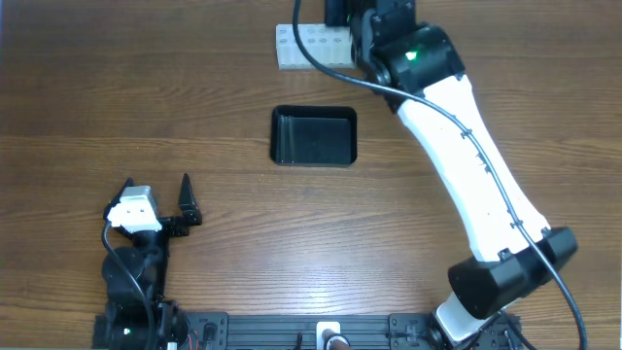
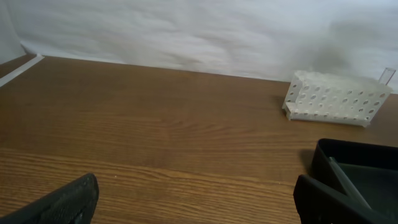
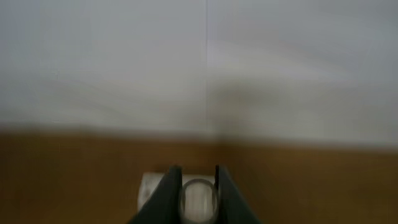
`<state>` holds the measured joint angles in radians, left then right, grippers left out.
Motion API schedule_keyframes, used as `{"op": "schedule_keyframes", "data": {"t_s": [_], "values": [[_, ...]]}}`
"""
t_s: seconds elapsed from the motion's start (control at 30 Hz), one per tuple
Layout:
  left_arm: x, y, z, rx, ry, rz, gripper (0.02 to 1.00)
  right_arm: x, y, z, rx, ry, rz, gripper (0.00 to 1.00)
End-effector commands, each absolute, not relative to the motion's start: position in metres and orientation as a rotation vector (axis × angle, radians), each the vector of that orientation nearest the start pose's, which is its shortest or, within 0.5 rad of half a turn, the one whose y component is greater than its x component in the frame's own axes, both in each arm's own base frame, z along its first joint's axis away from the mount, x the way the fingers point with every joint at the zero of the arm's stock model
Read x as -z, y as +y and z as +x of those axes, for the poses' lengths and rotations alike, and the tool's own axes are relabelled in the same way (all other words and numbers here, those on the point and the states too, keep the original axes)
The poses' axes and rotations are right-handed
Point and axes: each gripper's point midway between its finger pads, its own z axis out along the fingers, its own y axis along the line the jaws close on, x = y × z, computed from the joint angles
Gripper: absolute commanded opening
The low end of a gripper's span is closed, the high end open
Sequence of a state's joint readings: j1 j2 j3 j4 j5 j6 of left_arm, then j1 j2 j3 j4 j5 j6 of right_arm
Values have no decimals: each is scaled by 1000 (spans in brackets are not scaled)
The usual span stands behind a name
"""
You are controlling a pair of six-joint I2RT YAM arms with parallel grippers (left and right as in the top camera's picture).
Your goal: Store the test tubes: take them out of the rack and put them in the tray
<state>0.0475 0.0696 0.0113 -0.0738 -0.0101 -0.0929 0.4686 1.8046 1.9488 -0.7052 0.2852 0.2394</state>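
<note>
A: Right pincer state?
B: My right pincer (image 3: pixel 196 169) is closed down narrow on a clear test tube (image 3: pixel 199 200). One of my fingers (image 3: pixel 165 199) sits on each side of it, both against the glass. The wrist view is blurred, so I can't tell how deep the tube sits in the grip.
A: Where's that relative to the rack?
B: High above it. The white test tube rack (image 1: pixel 301 44) shows beyond my fingers, well below the tube. From above, my right arm (image 1: pixel 466 156) reaches up the table (image 1: pixel 146 97) and its wrist hangs over the rack's right end, on the table's far side.
A: Tray?
B: The black tray (image 1: pixel 313 136) is mid-table, on the near side of the rack. The two are apart, with a strip of bare wood between them. Its long sides run parallel to the rack's.
A: Left side?
B: My left pincer (image 1: pixel 157 185) is spread wide, holding nothing. It sits near my left base (image 1: pixel 131 321), well apart from tray and rack. Its wrist camera sees a tray corner past one finger, and the rack farther back against a white wall (image 2: pixel 186 31). One upright tube (image 2: pixel 387 76) stands at the rack's end there. It's not the one my right pincer has.
</note>
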Motion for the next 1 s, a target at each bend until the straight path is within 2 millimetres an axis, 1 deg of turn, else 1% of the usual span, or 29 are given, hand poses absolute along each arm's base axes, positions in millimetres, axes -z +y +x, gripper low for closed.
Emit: {"op": "schedule_keyframes", "data": {"t_s": [0.03, 0.07, 0.13, 0.23, 0.33, 0.4, 0.57, 0.63, 1.0], "values": [[-143, 13, 248, 17, 1702, -109, 998, -235, 227, 458, -285, 2461, -86, 25], [-143, 13, 248, 17, 1702, -109, 1000, -211, 230, 451, -283, 2545, -94, 25], [-143, 13, 248, 17, 1702, -109, 998, -177, 233, 442, -262, 2656, -89, 20], [-143, 13, 248, 17, 1702, -109, 1000, -143, 240, 434, -255, 2759, -112, 20], [-143, 13, 248, 17, 1702, -109, 1000, -118, 243, 430, -243, 2824, -96, 9], [-143, 13, 248, 17, 1702, -109, 998, -106, 243, 429, -230, 2849, -82, 12], [-143, 13, 248, 17, 1702, -109, 1000, -84, 245, 426, -201, 2898, -86, 12], [-143, 13, 248, 17, 1702, -109, 1000, -75, 244, 426, -186, 2914, -62, 14], [-143, 13, 248, 17, 1702, -109, 1000, -39, 242, 427, -150, 2969, -30, 14]]}}
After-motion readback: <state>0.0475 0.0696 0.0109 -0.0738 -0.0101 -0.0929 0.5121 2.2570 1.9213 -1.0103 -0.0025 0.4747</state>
